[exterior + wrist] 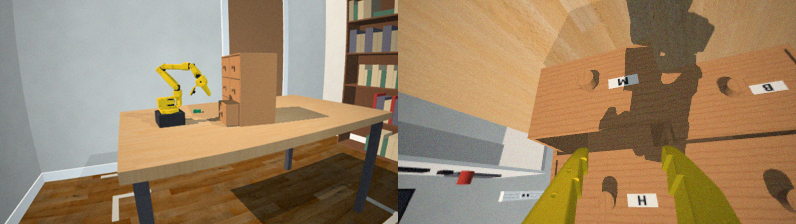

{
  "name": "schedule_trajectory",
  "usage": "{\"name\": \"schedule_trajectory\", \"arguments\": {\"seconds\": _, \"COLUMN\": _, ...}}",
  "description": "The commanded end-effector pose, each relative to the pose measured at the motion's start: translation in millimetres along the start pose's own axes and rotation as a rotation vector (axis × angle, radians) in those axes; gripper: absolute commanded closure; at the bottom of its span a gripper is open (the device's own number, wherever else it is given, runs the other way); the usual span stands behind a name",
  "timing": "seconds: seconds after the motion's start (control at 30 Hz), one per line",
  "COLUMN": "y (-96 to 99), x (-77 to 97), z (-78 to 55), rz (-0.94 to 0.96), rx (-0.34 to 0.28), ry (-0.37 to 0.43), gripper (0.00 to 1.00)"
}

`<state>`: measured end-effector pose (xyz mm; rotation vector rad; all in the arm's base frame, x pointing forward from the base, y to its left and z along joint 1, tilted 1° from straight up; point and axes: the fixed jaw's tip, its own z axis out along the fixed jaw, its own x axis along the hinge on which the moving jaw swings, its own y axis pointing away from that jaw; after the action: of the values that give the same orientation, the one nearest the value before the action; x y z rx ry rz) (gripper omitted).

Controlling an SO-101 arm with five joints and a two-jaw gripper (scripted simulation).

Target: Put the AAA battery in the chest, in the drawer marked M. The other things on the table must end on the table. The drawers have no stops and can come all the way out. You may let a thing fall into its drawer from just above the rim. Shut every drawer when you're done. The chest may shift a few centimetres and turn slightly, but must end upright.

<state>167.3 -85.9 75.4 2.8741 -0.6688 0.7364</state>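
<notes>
The wooden chest [258, 90] stands on the table [199, 146]. Its bottom drawer marked M [229, 114] [568, 107] is pulled partway out; a shadowed strip of its inside shows in the wrist view. My gripper [201, 93] [625, 151] hangs in the air in front of the chest, above and a little left of that drawer. Its yellow fingers stand somewhat apart with nothing between them. A small green object [197, 111] lies on the table between my base and the chest; I cannot tell whether it is the battery.
The drawers marked B [748, 90] and H [633, 197] are shut, as are the upper drawers [231, 66]. My dark base [170, 118] sits near the table's left edge. A bookshelf [371, 78] stands at the right, off the table.
</notes>
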Motion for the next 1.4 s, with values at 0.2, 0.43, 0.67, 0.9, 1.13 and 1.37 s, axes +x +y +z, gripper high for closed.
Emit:
{"name": "schedule_trajectory", "arguments": {"seconds": 0.2, "y": -1.2, "x": -28.2, "z": -10.7, "rz": 0.007, "rx": 0.007, "ry": 0.012, "gripper": 0.77}}
{"name": "schedule_trajectory", "arguments": {"seconds": 0.43, "y": -1.3, "x": -36.5, "z": -11.1, "rz": 0.007, "rx": 0.008, "ry": 0.012, "gripper": 0.77}}
{"name": "schedule_trajectory", "arguments": {"seconds": 0.67, "y": -1.3, "x": -36.5, "z": -11.1, "rz": 0.007, "rx": 0.008, "ry": 0.012, "gripper": 0.77}}
{"name": "schedule_trajectory", "arguments": {"seconds": 0.9, "y": 12.9, "x": -36.7, "z": -5.8, "rz": 0.056, "rx": -0.038, "ry": 0.125, "gripper": 0.77}}
{"name": "schedule_trajectory", "arguments": {"seconds": 1.13, "y": 34.2, "x": -35.6, "z": 2.6, "rz": 0.115, "rx": -0.124, "ry": 0.279, "gripper": 0.78}}
{"name": "schedule_trajectory", "arguments": {"seconds": 1.37, "y": 44.4, "x": -34.6, "z": 6.2, "rz": 0.137, "rx": -0.168, "ry": 0.345, "gripper": 0.78}}
